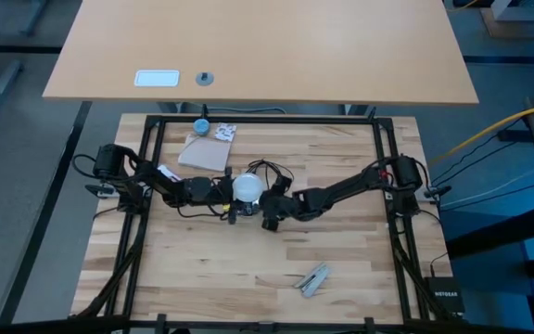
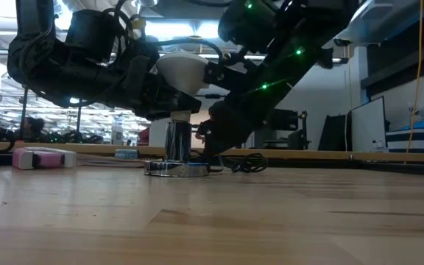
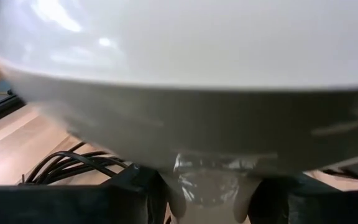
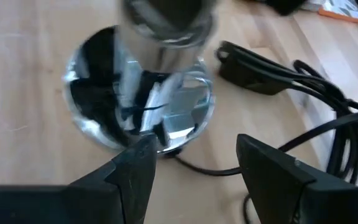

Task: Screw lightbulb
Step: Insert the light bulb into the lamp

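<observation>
The lightbulb (image 1: 247,186) sits at the centre of the counter (image 1: 341,269), globe up, with its narrow neck (image 2: 180,115) entering the top of an upright chrome socket post (image 2: 177,140). The post rises from a shiny round silver base (image 4: 98,127), and a black cord (image 4: 303,81) lies coiled just beside that base.

The left claw (image 3: 210,193) is pinching the lightbulb at its neck, directly under the globe; in the left wrist view the globe fills the frame and one dark finger shows on each side of the neck. The right claw (image 4: 194,162) is spread and holds nothing. It is low at the counter, with the silver base just beyond its fingertips and not touching them.

Judged from these views, the step in hand is threading the lightbulb into the socket. How far the thread has engaged cannot be told.

To perform this step well:
- Keep the lightbulb axis in line with the socket post. A tilted neck is likely to cross-thread or jam.
- Apply only light downward pressure while rotating, and let the thread draw the lightbulb in.
- Grip at the neck rather than on the globe, which is smooth and probably fragile.
- The base looks free-standing and may spin with the lightbulb. Closing the right claw on it would probably hold it steady.
- Keep the cord away from both claws.

A pink-and-white object (image 2: 43,157) lies well apart and plays no part.
</observation>
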Controlling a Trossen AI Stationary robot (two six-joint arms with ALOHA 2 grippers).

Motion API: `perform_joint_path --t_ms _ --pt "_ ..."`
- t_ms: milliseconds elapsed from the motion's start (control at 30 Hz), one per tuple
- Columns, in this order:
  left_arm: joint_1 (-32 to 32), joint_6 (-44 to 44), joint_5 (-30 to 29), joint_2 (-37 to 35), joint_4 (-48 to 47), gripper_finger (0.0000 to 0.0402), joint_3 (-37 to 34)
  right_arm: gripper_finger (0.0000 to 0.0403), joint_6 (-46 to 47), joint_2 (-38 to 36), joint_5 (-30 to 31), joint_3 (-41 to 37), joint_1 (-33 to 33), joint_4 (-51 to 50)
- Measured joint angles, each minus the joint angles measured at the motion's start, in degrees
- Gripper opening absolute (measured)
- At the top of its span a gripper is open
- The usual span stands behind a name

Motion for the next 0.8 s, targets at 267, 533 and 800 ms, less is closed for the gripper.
perform_joint_path --t_ms 267,533,800 --pt "0.0 0.0 0.0 0.0 0.2 0.0157 0.0 0.0225 -0.4 0.1 -1.2 0.0 -1.8 -1.2" --pt "0.0 0.0 0.0 0.0 0.2 0.0158 0.0 0.0225 -4.3 0.1 0.8 0.0 -0.7 -1.5" --pt "0.0 0.0 0.0 0.1 0.6 0.0158 0.0 0.0225 -14.0 0.0 3.4 0.0 3.7 -1.5"
